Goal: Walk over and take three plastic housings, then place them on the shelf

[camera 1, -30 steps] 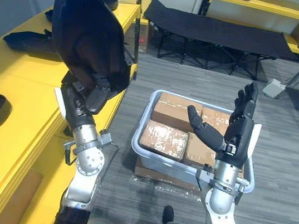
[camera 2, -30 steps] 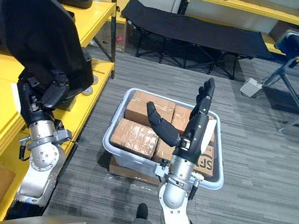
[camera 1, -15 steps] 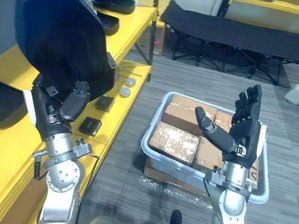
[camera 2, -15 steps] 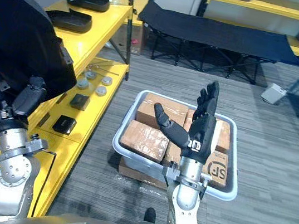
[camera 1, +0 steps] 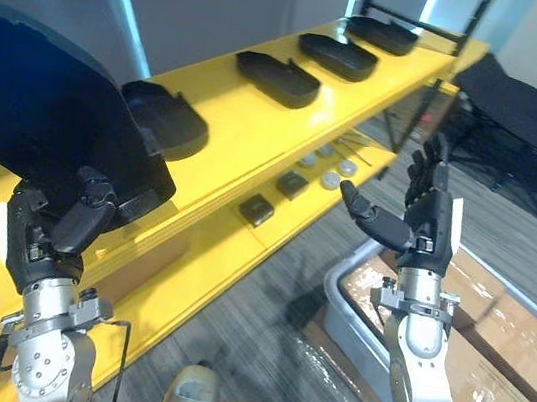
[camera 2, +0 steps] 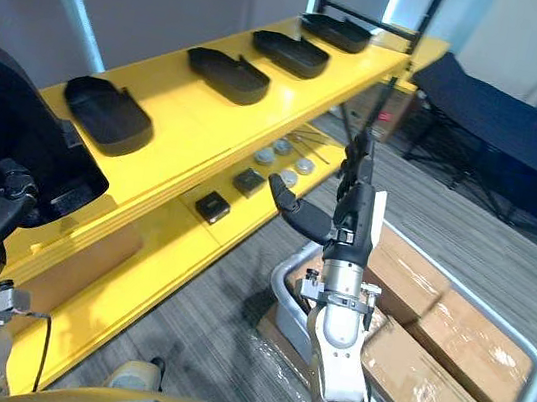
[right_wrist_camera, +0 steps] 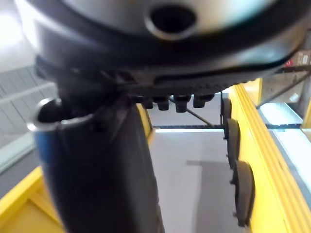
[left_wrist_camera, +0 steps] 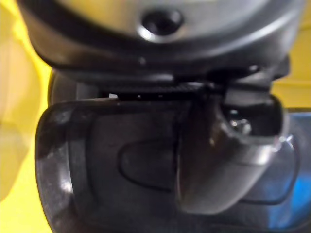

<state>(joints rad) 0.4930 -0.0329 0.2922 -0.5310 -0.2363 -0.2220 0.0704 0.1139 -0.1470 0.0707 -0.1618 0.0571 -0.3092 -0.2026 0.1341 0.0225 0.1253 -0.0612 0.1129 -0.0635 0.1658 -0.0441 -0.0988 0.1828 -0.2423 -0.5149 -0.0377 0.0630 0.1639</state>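
Beside the yellow shelf (camera 1: 250,122), black housing (camera 1: 50,108) clasped in left hand (camera 1: 62,226), right hand (camera 1: 425,222) splayed

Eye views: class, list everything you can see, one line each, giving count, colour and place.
plastic housings: four, black, in a row on the shelf's top tier
held housing: one, black, in the left hand
shelf: one, yellow, robot's left
square parts: two, black, lower tier
discs: several, grey, beside the squares
bin: one, grey, floor at right
boxes: several, brown, in the bin
cot: one, black, far right
left hand: dark, curled round the held housing
right hand: dark, raised, fingers straight
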